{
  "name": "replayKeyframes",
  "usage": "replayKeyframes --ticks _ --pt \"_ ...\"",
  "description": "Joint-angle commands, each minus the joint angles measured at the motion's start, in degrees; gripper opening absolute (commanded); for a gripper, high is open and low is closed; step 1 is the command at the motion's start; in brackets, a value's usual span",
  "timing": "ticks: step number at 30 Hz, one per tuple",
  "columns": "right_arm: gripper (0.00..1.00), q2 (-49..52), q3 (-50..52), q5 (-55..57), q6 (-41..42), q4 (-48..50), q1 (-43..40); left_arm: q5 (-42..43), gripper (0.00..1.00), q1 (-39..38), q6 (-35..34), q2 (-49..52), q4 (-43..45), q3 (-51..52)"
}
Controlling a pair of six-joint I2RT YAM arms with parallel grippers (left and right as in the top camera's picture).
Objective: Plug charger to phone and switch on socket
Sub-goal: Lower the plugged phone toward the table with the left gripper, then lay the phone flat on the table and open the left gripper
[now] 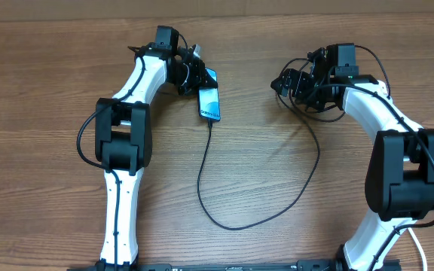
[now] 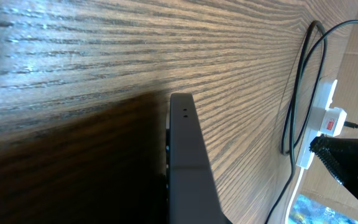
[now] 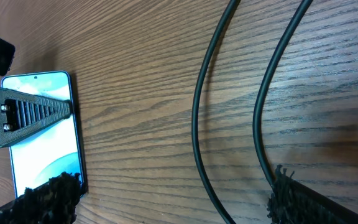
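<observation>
The phone (image 1: 210, 103), screen lit blue, sits at the table's upper middle. My left gripper (image 1: 193, 80) is shut on its upper end. The left wrist view shows the phone edge-on (image 2: 188, 168), and in the right wrist view one finger lies across the screen (image 3: 42, 134). The thin black charger cable (image 1: 202, 188) runs from the phone's lower end in a loop to my right gripper (image 1: 301, 86). That gripper is open (image 3: 173, 208), with two cable strands (image 3: 197, 106) between its fingers. The white socket (image 2: 319, 124) with a red switch shows only in the left wrist view, next to the right gripper.
Both arms reach in from the near edge of the wooden table (image 1: 277, 196). The cable loop lies on the wood between them. In the overhead view the right gripper and its wiring hide the socket.
</observation>
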State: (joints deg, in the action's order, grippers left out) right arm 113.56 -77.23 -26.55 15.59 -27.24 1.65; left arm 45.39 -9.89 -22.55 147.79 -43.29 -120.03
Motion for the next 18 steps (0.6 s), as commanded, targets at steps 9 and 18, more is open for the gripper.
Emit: replayKeyframes --ticks 9,18 --pt "1.00 -1.7 -0.4 0.4 -0.5 0.0 0.2 0.7 0.24 -0.3 -0.8 1.0 -0.2 -0.5" --pt "1.00 -1.7 -0.4 0.4 -0.5 0.0 0.2 0.7 0.32 -0.3 -0.9 1.0 -0.5 -0.5"
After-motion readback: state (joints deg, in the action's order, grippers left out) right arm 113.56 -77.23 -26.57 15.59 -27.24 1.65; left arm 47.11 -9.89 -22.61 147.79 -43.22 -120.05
